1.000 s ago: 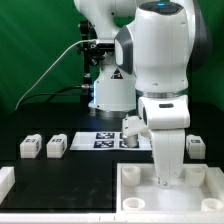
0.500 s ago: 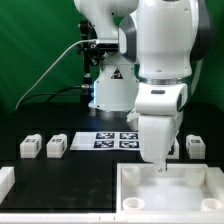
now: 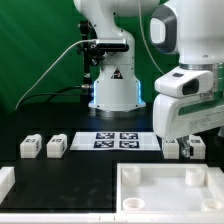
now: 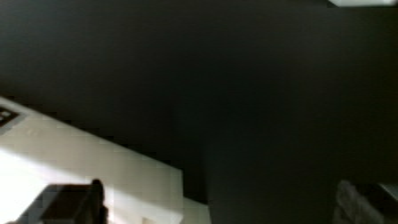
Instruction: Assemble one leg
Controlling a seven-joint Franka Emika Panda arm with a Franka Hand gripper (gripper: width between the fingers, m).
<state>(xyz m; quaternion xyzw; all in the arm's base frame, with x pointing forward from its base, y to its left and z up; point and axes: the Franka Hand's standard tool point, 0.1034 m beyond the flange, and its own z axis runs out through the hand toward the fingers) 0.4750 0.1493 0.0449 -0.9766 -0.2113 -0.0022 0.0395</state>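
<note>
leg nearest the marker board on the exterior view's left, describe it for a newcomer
Find the marker board mid-table. On the exterior view's left of it sit two small white tagged blocks. The leg is the one nearer the board; the other leg lies farther out.

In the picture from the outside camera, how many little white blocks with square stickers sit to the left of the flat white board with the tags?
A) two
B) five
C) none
A: one leg and another leg sit side by side on the exterior view's left of the marker board.
</note>
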